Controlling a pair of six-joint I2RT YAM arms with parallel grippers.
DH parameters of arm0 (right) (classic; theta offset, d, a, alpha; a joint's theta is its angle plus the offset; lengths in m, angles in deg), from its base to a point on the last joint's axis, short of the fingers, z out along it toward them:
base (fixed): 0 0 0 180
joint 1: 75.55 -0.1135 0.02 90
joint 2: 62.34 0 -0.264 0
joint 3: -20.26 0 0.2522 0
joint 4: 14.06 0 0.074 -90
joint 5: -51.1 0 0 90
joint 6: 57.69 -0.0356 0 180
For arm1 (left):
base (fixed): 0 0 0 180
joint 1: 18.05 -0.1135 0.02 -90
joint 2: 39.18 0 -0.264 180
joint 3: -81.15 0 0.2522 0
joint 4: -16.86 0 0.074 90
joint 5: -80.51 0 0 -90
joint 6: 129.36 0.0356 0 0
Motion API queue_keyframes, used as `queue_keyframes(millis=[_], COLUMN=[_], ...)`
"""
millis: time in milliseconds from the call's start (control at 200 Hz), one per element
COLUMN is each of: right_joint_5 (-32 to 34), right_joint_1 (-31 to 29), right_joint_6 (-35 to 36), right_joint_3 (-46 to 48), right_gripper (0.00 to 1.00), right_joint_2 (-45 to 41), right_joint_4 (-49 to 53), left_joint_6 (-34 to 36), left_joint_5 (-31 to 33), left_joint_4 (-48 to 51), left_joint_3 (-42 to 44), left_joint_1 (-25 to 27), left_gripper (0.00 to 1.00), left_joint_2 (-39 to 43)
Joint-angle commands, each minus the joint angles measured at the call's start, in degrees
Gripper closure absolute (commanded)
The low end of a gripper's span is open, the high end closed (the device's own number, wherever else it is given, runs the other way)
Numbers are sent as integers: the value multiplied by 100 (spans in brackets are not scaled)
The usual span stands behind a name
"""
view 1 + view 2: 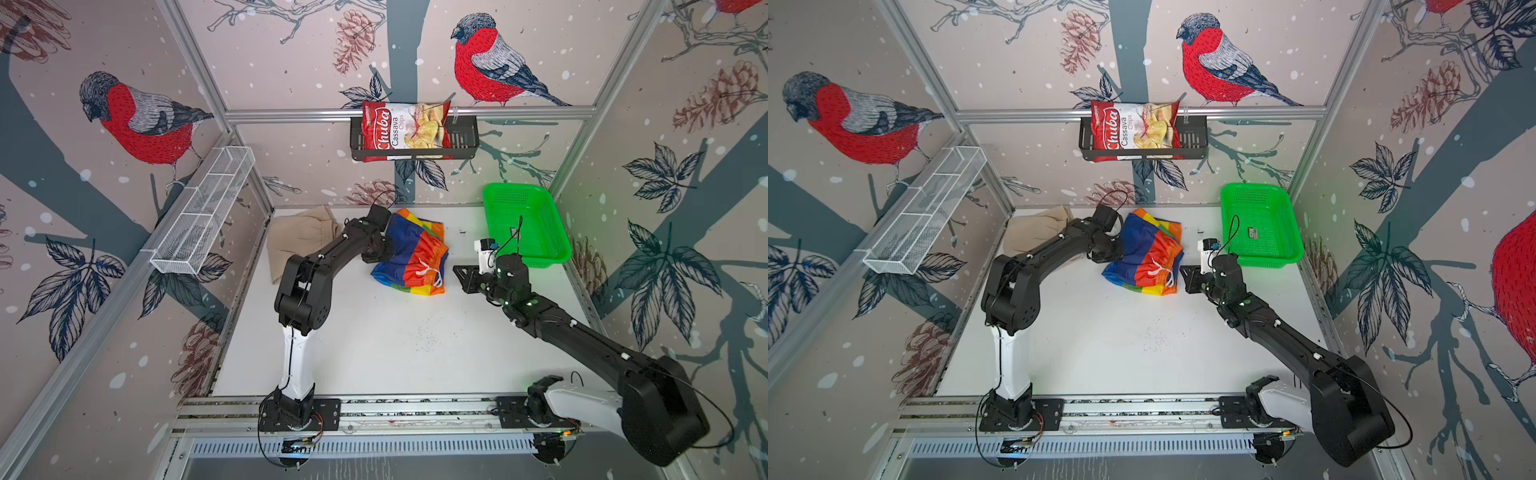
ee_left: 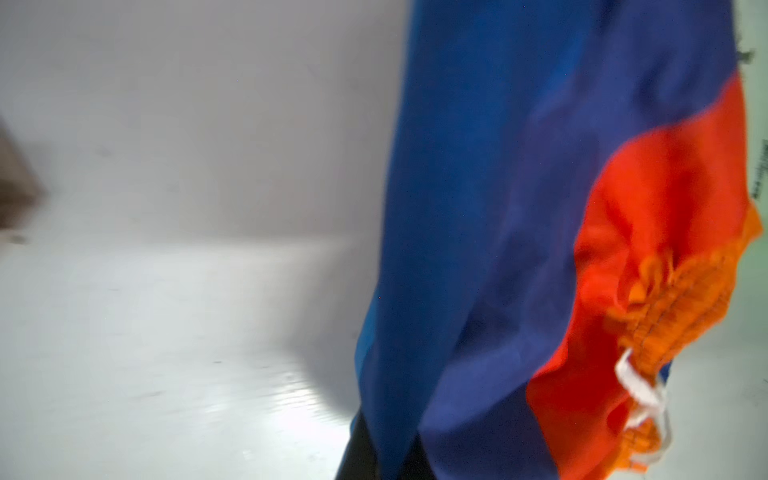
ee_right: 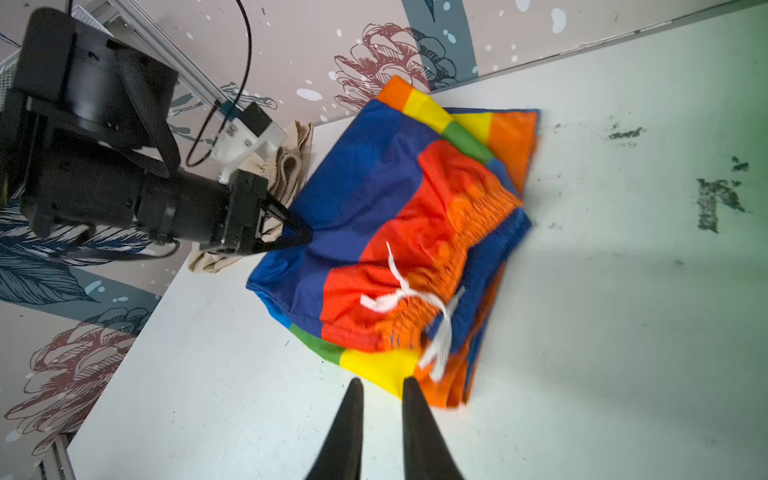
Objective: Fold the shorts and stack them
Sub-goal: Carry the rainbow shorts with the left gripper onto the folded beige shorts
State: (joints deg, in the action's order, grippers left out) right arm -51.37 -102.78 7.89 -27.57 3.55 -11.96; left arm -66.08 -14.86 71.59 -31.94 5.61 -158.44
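Rumpled rainbow shorts (image 1: 415, 253) beside beige shorts (image 1: 299, 237)

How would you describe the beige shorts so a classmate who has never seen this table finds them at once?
Start at the white table and go to its far left corner. There the beige shorts lie folded, partly hidden by the left arm. Unlike the rainbow shorts beside them, they are one plain colour.

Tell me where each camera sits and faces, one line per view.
Both top views: high above the front rail, looking down at the table; left arm and right arm show nearly whole.
Left wrist: on the left arm, close against the rainbow shorts; only a dark sliver of robot shows.
Right wrist: on the right arm, facing the rainbow shorts across the table; right gripper nearly shut, left gripper pinching blue cloth.
Shared: all four show the rainbow shorts.
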Motion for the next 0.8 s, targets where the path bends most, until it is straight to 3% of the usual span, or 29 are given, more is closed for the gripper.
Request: queue_keyframes(millis=[0,340,560,795], right_joint_5=[10,37,5,-79], right_joint_1=[104,234,295,411], right_joint_6=[-119,-189,-285,-365], right_joint_3=[194,509,691,708], right_gripper=[80,83,84,85], right_joint_2=[-178,-136,13,333], right_joint_4=[-188,-285,-456,-505], left_joint_6=[184,558,792,1008], left_joint_5=[340,831,1564,1607], left_joint_4=[558,1746,2135,2527], left_joint_3=[-428,-2266,-2681,-3062], left_joint_1=[-275,-1141,-1423,-1534], left_gripper=[100,100,100,100], left_joint_2=[-57,-534,-631,-606])
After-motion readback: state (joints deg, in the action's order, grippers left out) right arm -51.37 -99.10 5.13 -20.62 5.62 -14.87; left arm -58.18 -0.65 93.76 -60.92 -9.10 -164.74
